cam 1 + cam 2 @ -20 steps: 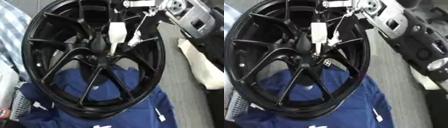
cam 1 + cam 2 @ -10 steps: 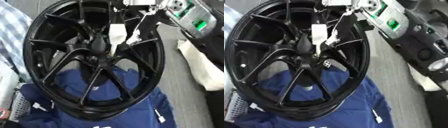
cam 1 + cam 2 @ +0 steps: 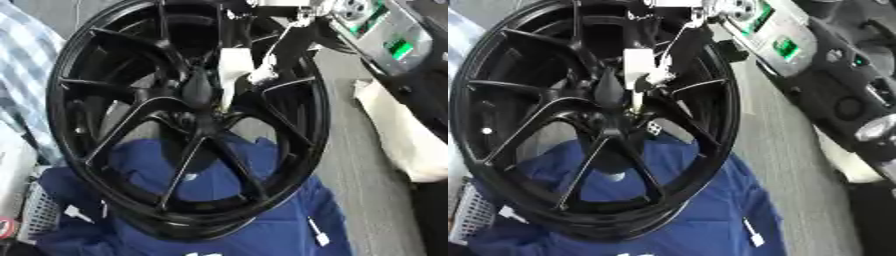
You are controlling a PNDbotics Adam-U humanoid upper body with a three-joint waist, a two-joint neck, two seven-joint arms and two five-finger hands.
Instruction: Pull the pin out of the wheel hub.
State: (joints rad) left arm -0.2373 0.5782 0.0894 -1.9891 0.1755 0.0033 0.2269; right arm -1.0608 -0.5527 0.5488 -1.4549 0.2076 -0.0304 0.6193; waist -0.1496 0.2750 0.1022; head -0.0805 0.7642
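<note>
A large glossy black multi-spoke alloy wheel point(image 3: 188, 125) lies tilted on a crumpled dark blue cloth point(image 3: 210, 220) spread over a grey surface point(image 3: 789, 165), its hub point(image 3: 199, 97) a little above the middle of both views. The robot's right hand point(image 3: 654, 67) comes down from the upper right on a black and silver forearm with a green-lit panel point(image 3: 780, 37), and its thin pale fingers point(image 3: 262, 75) reach to just above the hub, where they are close to a small white block-shaped piece point(image 3: 232, 67). From that piece a slim pale pin point(image 3: 636, 102) runs down toward the hub centre. The hand is not closed on this white piece. The left hand shows in neither view. I judge the step in hand to be the grasp: it is not yet made and the pin still stands in the wheel. The next move probably calls for closing on the piece, then a straight lift along the pin's own axis, away from the hub, without scraping the nearby spokes point(image 3: 280, 87).
</note>
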